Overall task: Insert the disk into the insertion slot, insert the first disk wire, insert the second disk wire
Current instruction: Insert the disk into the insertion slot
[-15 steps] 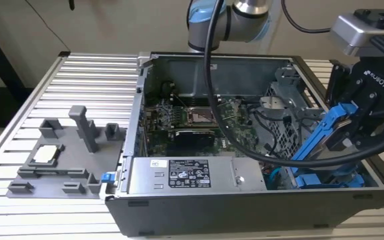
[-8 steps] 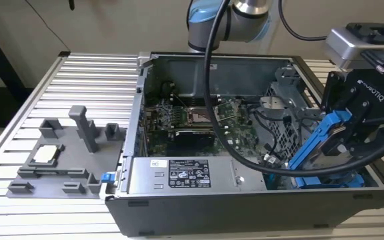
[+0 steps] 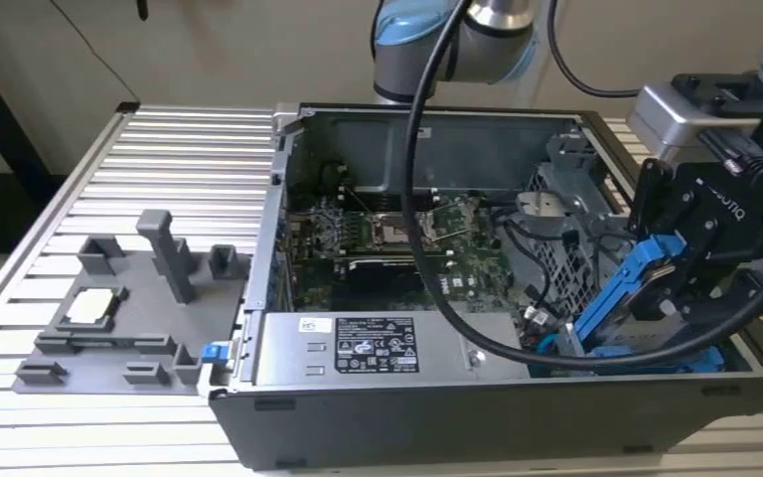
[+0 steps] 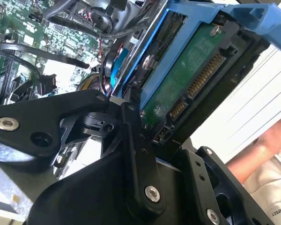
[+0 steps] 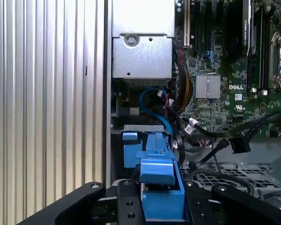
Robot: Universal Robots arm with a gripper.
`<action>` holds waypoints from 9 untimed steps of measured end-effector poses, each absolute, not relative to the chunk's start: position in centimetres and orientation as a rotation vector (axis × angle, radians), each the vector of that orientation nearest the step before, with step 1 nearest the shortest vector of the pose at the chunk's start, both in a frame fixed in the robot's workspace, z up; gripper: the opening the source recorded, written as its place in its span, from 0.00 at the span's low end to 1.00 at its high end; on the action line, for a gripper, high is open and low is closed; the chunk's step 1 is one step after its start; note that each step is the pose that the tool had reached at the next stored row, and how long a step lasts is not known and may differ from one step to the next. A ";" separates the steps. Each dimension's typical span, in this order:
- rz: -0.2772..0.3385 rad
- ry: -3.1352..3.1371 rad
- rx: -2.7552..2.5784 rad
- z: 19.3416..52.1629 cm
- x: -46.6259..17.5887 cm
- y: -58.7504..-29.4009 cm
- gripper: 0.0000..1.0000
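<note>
A ribbed metal surface (image 3: 156, 179) carries an open computer case (image 3: 488, 427) toward the edge on the exterior view's right. A grey parts holder (image 3: 116, 328) sits nearer the edge on that view's left. The arm (image 3: 455, 40) rises behind the case, and a thick black cable (image 3: 421, 199) loops down from it across the opening. Inside the case lie a green main board (image 3: 381, 238) and, along the near wall, a silver labelled power box (image 3: 355, 348).

At the case's near corner on the exterior view's right, the gripper (image 3: 684, 283) hangs with the disk (image 3: 640, 273) in it. The disk is tilted steeply, its lower end down inside the case. The black fingers (image 5: 127, 206) are closed on it, one pressing each long side of the blue frame (image 5: 157, 173).

In the second wrist view the disk's underside is a green circuit board (image 4: 187, 79) with rows of gold contacts at one end, rimmed by bright blue plastic. In the first wrist view its far end meets the grey sheet-metal lip of the insertion slot (image 5: 143, 127); I cannot tell whether it has entered. A thin blue wire (image 5: 154, 101) curls just beyond the lip.

A person's bare arm shows at the right edge of the second wrist view.
</note>
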State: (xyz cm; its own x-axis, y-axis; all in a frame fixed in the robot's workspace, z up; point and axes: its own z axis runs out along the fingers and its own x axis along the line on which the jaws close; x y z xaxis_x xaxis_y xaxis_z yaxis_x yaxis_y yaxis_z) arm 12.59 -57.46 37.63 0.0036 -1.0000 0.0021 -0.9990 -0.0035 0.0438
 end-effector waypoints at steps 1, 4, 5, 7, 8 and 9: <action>-0.046 -2.194 2.202 37.5 12.6 -57.5 0.33; -0.046 -2.194 2.202 37.2 12.6 -57.5 0.33; -0.046 -2.194 2.202 37.2 12.6 -57.5 0.33; -0.046 -2.194 2.202 37.1 12.6 -57.5 0.33; -0.046 -2.194 2.202 37.1 12.6 -57.5 0.33; -0.046 -2.194 2.202 37.1 12.6 -57.5 0.33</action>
